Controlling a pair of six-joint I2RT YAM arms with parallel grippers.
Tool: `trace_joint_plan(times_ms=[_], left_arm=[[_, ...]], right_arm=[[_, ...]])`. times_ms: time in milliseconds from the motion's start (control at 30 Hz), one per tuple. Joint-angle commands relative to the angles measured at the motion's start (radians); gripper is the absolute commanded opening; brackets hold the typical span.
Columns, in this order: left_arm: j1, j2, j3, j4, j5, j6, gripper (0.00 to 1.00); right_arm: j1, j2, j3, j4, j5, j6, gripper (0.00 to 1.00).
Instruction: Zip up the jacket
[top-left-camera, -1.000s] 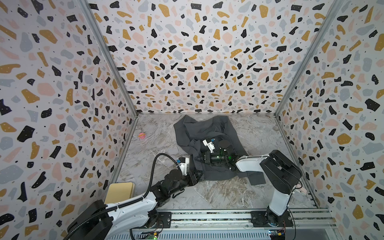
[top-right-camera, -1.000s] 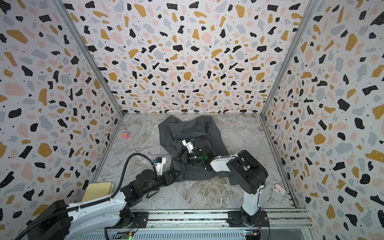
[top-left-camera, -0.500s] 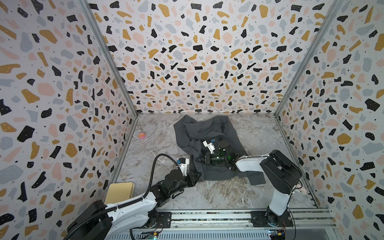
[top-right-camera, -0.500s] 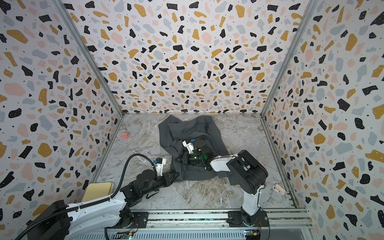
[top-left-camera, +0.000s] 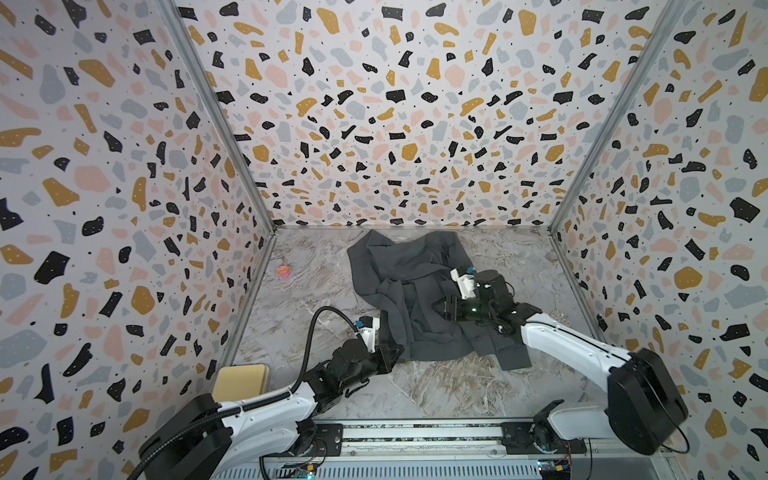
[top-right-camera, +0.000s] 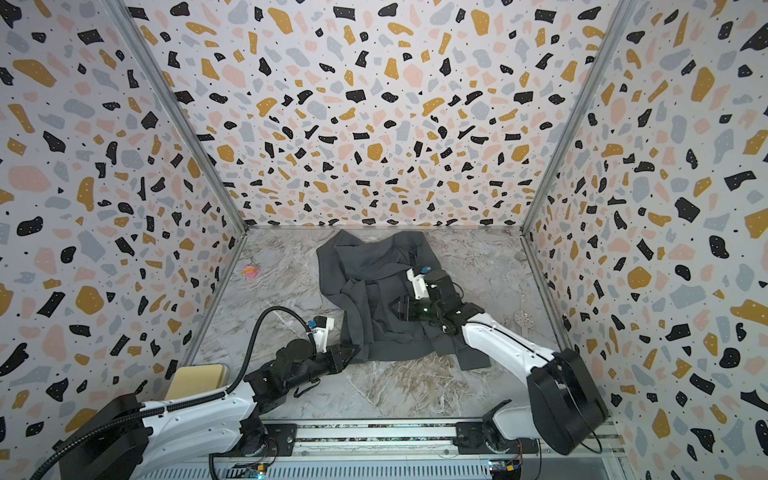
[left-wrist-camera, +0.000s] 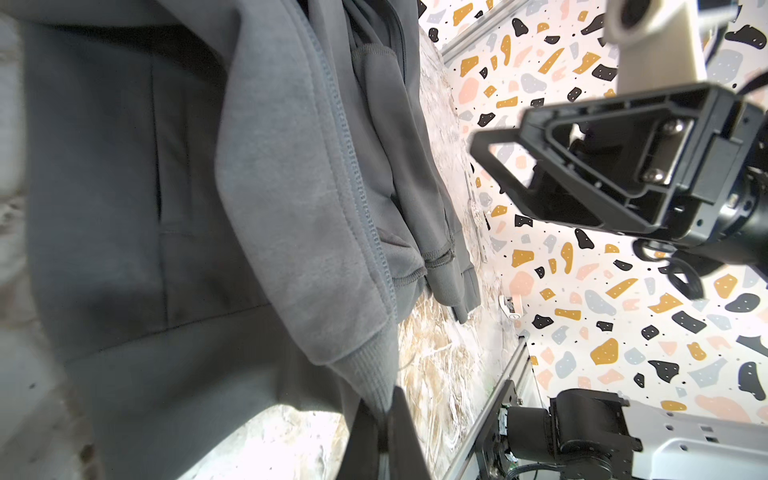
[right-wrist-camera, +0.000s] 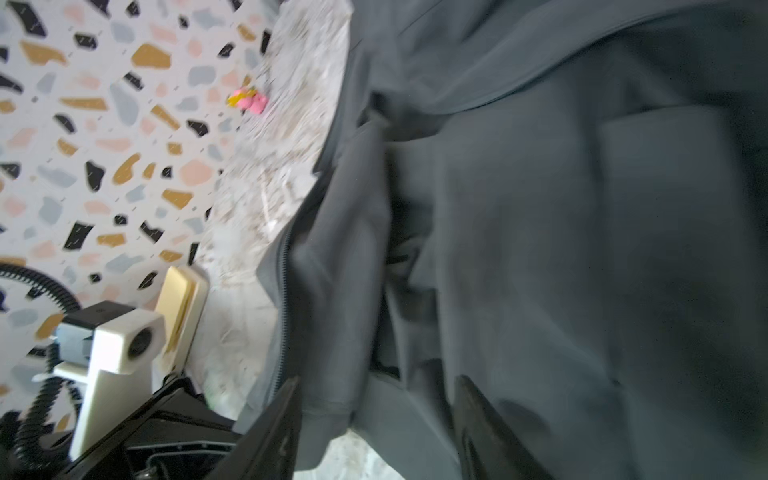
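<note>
A dark grey jacket (top-left-camera: 409, 274) lies crumpled on the bench (top-left-camera: 436, 386), toward its far middle. The left arm stretches low from the near left, the left pincer (top-left-camera: 394, 353) clamped on the jacket's near hem. The right arm reaches leftward over the jacket, the right pincer (top-left-camera: 441, 306) with jaws apart.

both top views hang high at six o'clock, tipped down toward twelve, sharing nearly the whole surface (top-left-camera: 436, 386) and the jacket (top-left-camera: 407, 291). left wrist camera (right-wrist-camera: 120, 345) sits tight against the cloth, facing three o'clock; right wrist camera (left-wrist-camera: 648, 37) skims it too, facing nine. each wrist view catches the other camera, and both share jacket and surface.
</note>
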Motion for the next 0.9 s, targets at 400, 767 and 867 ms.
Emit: trace_joint_plan(times_ms=[400,767,867], left_arm=[[0.008,-0.042,-0.021,-0.005,-0.064,0.039,0.00],[0.010,-0.051,-0.023,-0.028,-0.083,0.048,0.00],[0.011,-0.033,-0.014,-0.029,-0.084,0.053,0.00]], right_arm=[[-0.337,0.020,-0.192,-0.120,-0.095,-0.168,0.65],[-0.306,0.089,-0.196,-0.098,-0.157,-0.178,0.30],[-0.285,0.053,-0.179,-0.121,-0.160,-0.171,0.07]])
